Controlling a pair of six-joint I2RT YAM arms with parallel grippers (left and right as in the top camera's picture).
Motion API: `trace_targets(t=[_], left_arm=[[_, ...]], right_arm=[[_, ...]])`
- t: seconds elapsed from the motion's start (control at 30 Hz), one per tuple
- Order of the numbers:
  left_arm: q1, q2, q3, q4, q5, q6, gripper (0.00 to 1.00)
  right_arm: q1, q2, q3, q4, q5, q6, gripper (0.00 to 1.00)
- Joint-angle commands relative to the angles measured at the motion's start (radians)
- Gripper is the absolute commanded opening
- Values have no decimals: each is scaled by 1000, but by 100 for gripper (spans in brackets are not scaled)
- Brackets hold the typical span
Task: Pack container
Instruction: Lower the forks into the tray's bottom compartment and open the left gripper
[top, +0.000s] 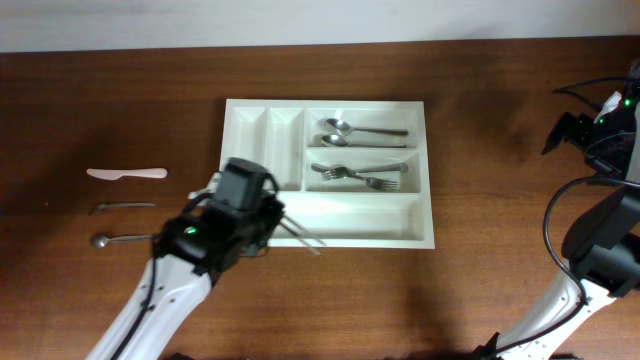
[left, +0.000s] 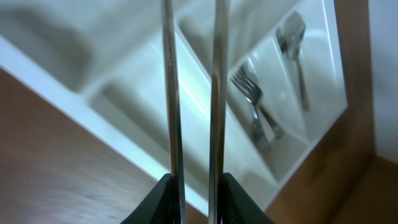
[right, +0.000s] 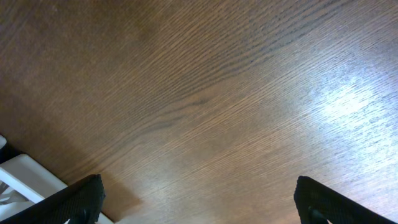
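The large white five-compartment rectangular plastic tray (top: 350, 215) is holding two steel spoons (top: 345, 127) and two forks (top: 352, 174), the left gripper (left: 196, 194) apparently pinching a pair of slim metal tongs (left: 169, 93) over its edge, the right gripper (right: 199, 205) gaping wide.

The table (right: 205, 93) is seen to be dark wood, its grain plain under a satin sheen. The container (top: 360, 218) is made of smooth white plastic, faintly glossy. Polished metal is shown by the spoons (top: 345, 127) at its one o'clock, the forks (top: 355, 172) and the slim tongs (left: 171, 93). At nine o'clock, a pale knife (top: 125, 173) looks like matt plastic.
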Motion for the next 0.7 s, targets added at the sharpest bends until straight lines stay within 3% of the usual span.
trace_targets(t=[0.0,0.1,0.43,0.67], left_arm=[[-56,79,12,97,-45,-172,25],[-56,123,12,136,-40,-177,25],[-60,169,12,165,29,-452,28],[-163,171,12,193,36,-599,28]], right_arm=[[5,-25,14,0,-5,-8,99],[5,-25,14,0,-5,-8,99],[5,-25,14,0,-5,-8,99],[5,-25,14,0,-5,-8,99]])
